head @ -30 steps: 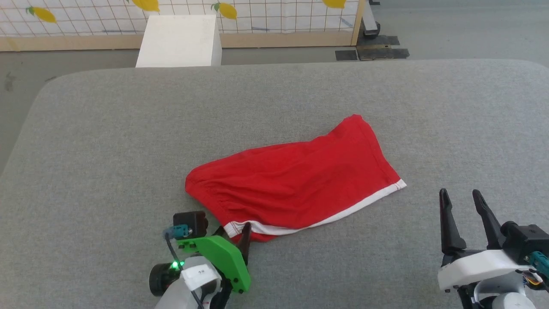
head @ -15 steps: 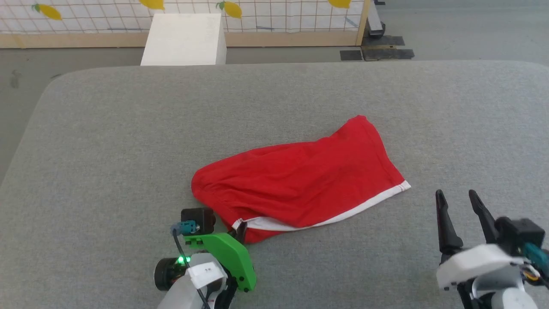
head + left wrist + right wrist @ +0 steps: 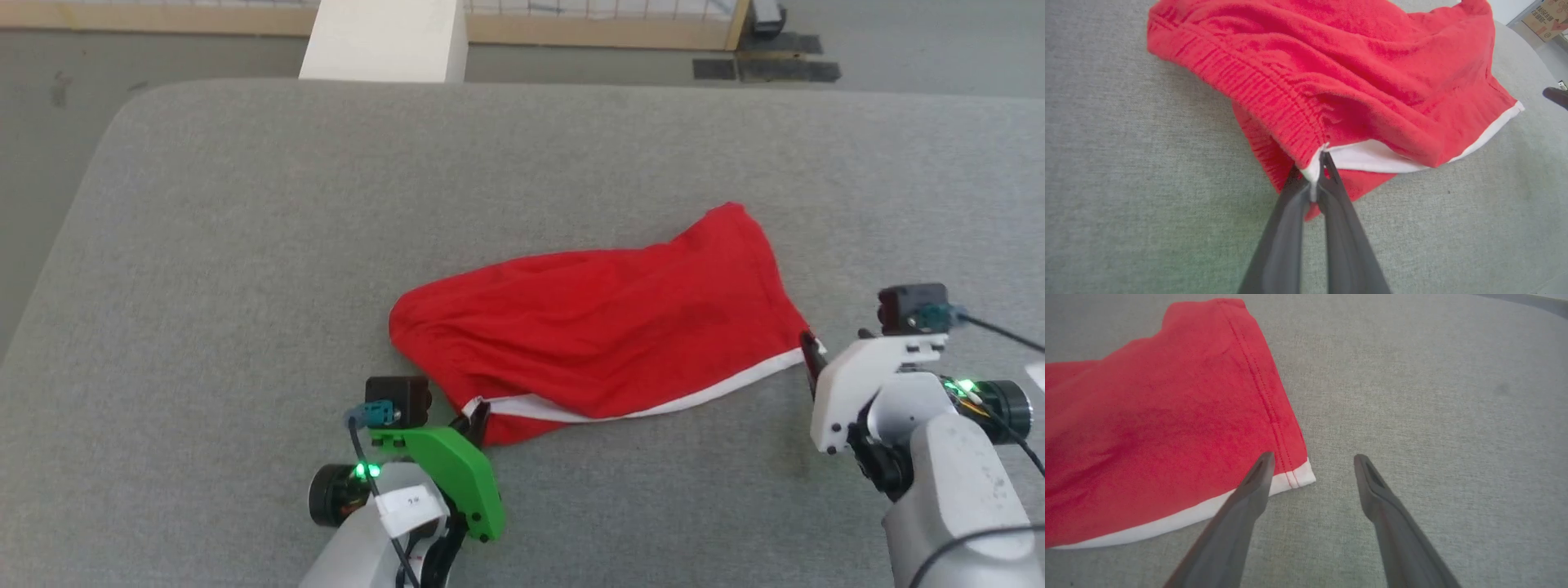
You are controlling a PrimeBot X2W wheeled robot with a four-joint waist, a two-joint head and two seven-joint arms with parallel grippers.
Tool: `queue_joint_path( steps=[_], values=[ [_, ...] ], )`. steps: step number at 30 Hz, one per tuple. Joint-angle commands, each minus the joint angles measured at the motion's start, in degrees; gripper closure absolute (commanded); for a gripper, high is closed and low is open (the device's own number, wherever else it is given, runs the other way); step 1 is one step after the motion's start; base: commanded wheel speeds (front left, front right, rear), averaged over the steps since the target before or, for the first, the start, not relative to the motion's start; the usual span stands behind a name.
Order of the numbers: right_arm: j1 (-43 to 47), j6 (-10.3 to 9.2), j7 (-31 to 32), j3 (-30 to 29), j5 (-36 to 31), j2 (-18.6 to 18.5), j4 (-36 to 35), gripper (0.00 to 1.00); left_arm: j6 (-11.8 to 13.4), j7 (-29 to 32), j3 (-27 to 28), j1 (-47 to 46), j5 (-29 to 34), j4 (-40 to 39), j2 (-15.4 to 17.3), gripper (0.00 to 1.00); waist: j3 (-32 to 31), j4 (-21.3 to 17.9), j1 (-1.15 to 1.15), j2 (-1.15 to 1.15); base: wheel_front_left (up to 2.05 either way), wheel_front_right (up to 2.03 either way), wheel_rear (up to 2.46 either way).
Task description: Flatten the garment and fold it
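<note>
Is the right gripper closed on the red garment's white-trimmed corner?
No, the right gripper stands open, one finger over the corner of the garment and the other over the grey surface.

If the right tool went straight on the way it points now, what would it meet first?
Probably the garment: its white-trimmed corner lies under one finger of the open right tool; the other finger would reach the gray cushion. Depth is unclear.

Overhead, two close-ups, likely shared garment (image 3: 604,327)
</note>
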Motion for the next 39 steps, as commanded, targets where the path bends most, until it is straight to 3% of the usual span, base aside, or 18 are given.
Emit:
queue_joint_path(
  steps=[1,9,10,11,13,16,19,31,35,39],
  values=[
    [-1.89,-0.09,2.12,-0.01,-0.36,0.00,1.62,0.00,-0.42,-0.25,-0.14,-1.26,0.74,-0.23,0.18,1.00,1.81,1.47,0.00,0.00,0.00,0.00,0.00],
    [-6.84,-0.09,13.88,0.65,-3.22,0.00,7.25,0.00,-0.51,-0.74,-1.00,-2.96,0.89,-0.47,0.11,1.00,4.52,2.51,0.00,0.00,0.00,0.00,0.00],
    [-7.04,-0.09,15.78,0.89,-3.21,0.00,7.72,0.12,-0.49,-0.82,-1.06,-3.03,0.87,-0.43,0.11,1.00,4.68,2.52,0.00,0.00,0.00,0.00,0.00],
    [-7.14,-0.09,17.19,1.15,-3.03,0.00,7.97,0.58,-0.50,-0.83,-1.12,-3.05,0.80,-0.38,0.11,1.00,4.79,2.52,0.00,0.00,0.00,0.00,0.00],
    [-7.23,-0.09,19.33,1.90,-2.79,0.00,7.89,1.00,-0.51,-0.90,-1.23,-3.10,0.74,-0.33,0.11,1.00,4.99,2.44,0.00,0.00,0.00,0.00,0.00],
    [-6.77,-0.09,19.84,2.25,-2.96,0.00,6.18,1.00,-0.51,-0.93,-1.39,-3.14,0.64,-0.12,0.16,1.00,4.97,2.29,0.00,0.00,0.00,0.00,0.00],
    [-5.65,-0.09,16.31,2.26,-2.06,0.00,3.35,1.00,-0.56,-1.18,-1.61,-3.12,0.59,0.00,0.16,1.00,4.25,2.15,0.00,0.00,0.00,0.00,0.00],
    [10.59,-0.09,-7.53,3.44,11.25,0.00,-10.11,1.00,-0.68,-5.39,-1.60,1.43,0.42,-3.53,1.72,1.00,-3.23,0.53,0.00,0.00,0.00,0.00,0.00],
    [18.39,-0.09,-9.58,3.03,16.10,0.00,-15.46,1.00,-0.62,-5.93,-1.57,4.49,0.10,-7.62,2.90,1.00,-5.75,-0.08,0.00,0.00,0.00,0.00,0.00],
    [22.87,-0.09,-7.57,3.22,17.39,0.00,-21.55,1.00,-1.32,-4.01,-1.32,6.27,-1.31,-13.58,4.50,1.00,-7.15,-0.97,0.00,0.00,0.00,0.00,0.00]
  ],
)
